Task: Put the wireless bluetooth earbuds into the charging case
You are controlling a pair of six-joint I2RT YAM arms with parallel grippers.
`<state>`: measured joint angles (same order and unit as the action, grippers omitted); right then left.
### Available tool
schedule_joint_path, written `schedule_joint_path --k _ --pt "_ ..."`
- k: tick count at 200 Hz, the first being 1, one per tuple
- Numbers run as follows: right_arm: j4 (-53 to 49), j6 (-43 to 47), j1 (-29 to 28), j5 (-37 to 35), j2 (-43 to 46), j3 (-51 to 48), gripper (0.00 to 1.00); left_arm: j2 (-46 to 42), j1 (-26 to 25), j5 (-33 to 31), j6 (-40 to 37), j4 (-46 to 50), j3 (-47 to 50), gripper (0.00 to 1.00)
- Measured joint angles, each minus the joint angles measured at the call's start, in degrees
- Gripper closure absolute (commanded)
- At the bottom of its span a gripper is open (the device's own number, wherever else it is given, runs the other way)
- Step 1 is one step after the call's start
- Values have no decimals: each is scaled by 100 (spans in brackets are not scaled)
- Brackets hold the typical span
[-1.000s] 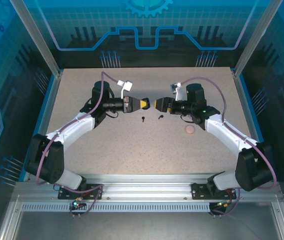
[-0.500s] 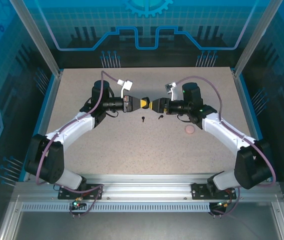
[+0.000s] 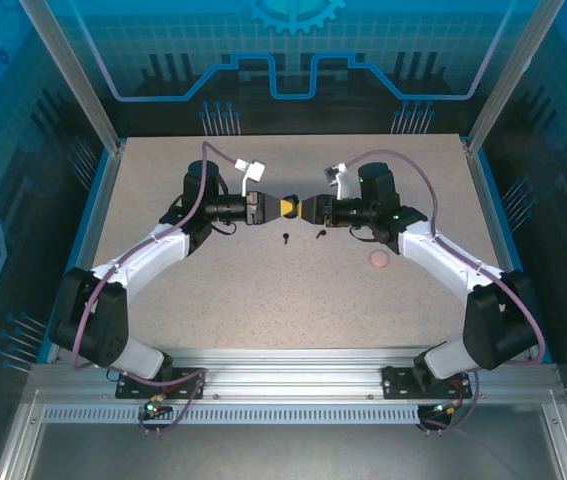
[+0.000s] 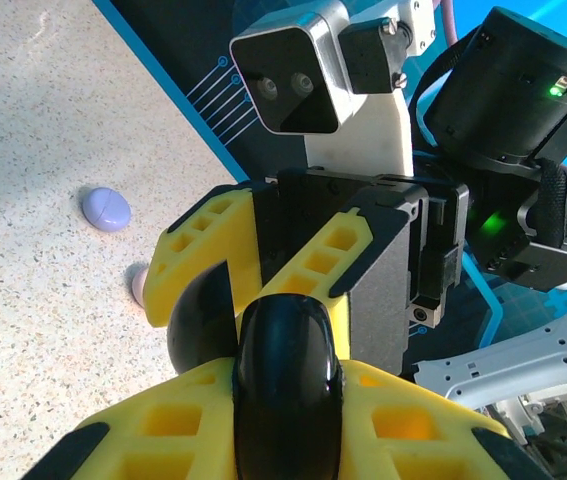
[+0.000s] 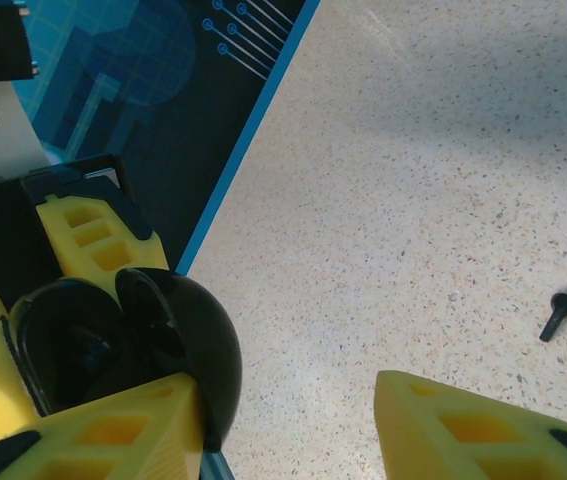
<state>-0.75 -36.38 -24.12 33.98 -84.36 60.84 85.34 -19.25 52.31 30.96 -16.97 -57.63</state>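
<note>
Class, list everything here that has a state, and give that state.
Black case: open, held off the table.
Left gripper: shut on the black case.
Right gripper: open, close to the black case.
Black earbuds: lying on the table, outside the case.
Pink case: closed.
Lilac case: closed.

Obs: the right arm has swung left over the last second. Its hand, earlier a clear gap away from the left hand, now stands tip to tip with it. Right elbow has drawn in leftward too. The black case now sits just beside one right-hand finger.
</note>
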Motion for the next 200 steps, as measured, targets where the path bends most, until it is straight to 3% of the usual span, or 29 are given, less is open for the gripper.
schedule_joint_path --k 39,63,90,102,124,159,200 --pt "-7 39 -28 109 -66 105 76 24 2 -20 0 2 -9 100" --pt "-9 66 -61 149 -96 164 100 74 2 -55 7 -4 -11 100" --pt "-81 90 -63 122 -129 188 100 98 2 -85 13 0 -11 100" --pt "-103 90 -63 116 -129 190 100 103 2 -85 13 2 -11 84" --pt "-181 111 -66 87 -136 258 100 103 0 -98 -9 0 -11 44" --pt "-509 247 -72 -229 -192 470 100 101 -55 -146 -136 144 -20 3" --pt "-951 444 -63 -555 -238 730 100 4 -63 -656 -573 855 -227 1"
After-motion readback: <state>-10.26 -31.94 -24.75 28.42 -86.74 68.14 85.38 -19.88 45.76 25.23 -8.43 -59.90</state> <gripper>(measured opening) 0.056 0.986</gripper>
